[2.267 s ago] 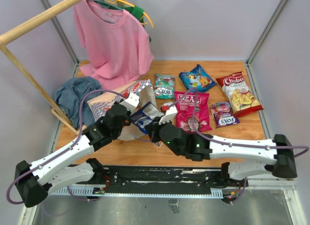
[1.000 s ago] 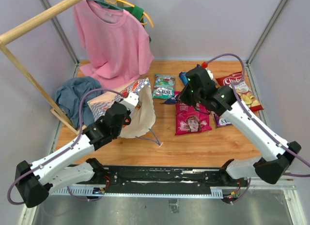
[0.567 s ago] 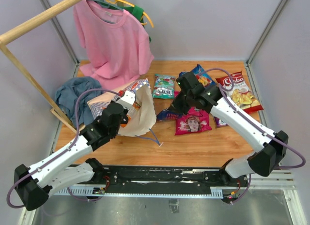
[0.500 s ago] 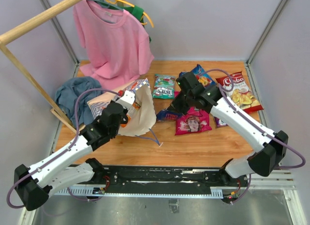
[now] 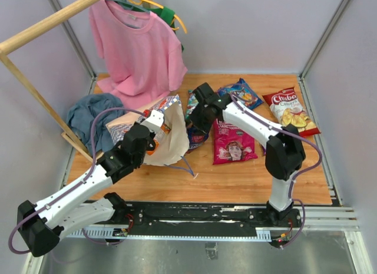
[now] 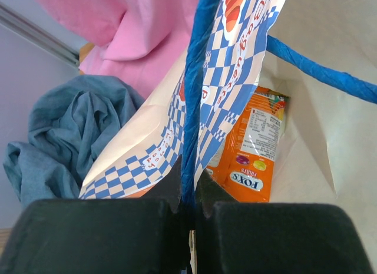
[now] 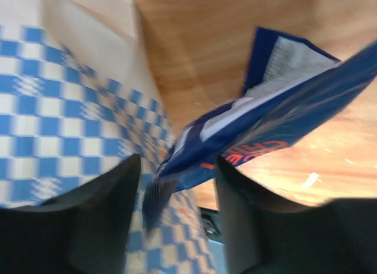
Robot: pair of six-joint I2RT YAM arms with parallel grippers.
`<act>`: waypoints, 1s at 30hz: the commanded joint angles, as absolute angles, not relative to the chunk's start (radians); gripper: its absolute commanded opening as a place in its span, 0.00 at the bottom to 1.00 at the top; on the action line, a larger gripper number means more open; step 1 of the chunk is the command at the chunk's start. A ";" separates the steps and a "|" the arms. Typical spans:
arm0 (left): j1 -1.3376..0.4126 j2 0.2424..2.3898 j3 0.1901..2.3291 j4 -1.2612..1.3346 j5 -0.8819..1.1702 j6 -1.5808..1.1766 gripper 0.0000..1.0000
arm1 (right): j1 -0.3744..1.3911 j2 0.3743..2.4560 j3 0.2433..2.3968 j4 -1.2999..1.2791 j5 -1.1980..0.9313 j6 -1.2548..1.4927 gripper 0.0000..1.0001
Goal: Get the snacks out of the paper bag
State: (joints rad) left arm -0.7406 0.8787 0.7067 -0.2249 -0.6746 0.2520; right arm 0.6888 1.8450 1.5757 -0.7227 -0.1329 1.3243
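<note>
Nearest, on the desk (image 5: 235, 180), the left fingers (image 6: 106, 233) were clenched on the blue cord handle (image 6: 191, 109) of the paper bag (image 5: 174, 141), apparently lifting that side so the mouth gaped toward the right arm. Inside, one orange packet (image 6: 250, 150) lay against the bag's white wall, so the task appeared unfinished. Just right of the mouth, the right fingers (image 7: 88, 221) stood parted with a blue packet (image 7: 265, 109) between them, slanting down beside the checkered outside. The blur hid whether either finger touched it, but the spread suggested a letting-go at the desk, probably to add it to the snacks laid out there. Beyond and rightward, the REAL bag (image 5: 234, 141) lay flat next to the blue packet, with another blue bag (image 5: 241, 92) and the Chiba chips (image 5: 290, 109) farther back. All lay apart from the paper bag, presumably set aside to keep the mouth reachable. Farthest, a pink T-shirt (image 5: 138, 47) hung from a rail, and a blue-grey cloth (image 5: 94, 115) lay heaped left of the bag; neither belonged to the task.
</note>
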 commanded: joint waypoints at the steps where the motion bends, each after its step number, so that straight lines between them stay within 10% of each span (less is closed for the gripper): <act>1: -0.724 0.872 0.728 -0.221 -0.690 0.235 0.01 | 0.657 1.888 1.710 -0.652 -0.147 1.209 0.61; 6: -0.721 0.873 0.727 -0.218 -0.690 0.237 0.01 | 0.628 1.881 1.786 -0.625 -0.115 1.166 0.99; 15: -0.715 0.876 0.729 -0.222 -0.685 0.233 0.01 | 0.532 1.785 1.718 -0.506 -0.105 1.040 0.98; 25: -0.713 0.877 0.729 -0.223 -0.682 0.232 0.00 | 0.515 1.385 1.039 0.029 -0.349 0.459 0.99; 30: -0.712 0.876 0.729 -0.224 -0.674 0.232 0.01 | 0.519 1.257 0.889 -0.213 -0.181 0.217 0.99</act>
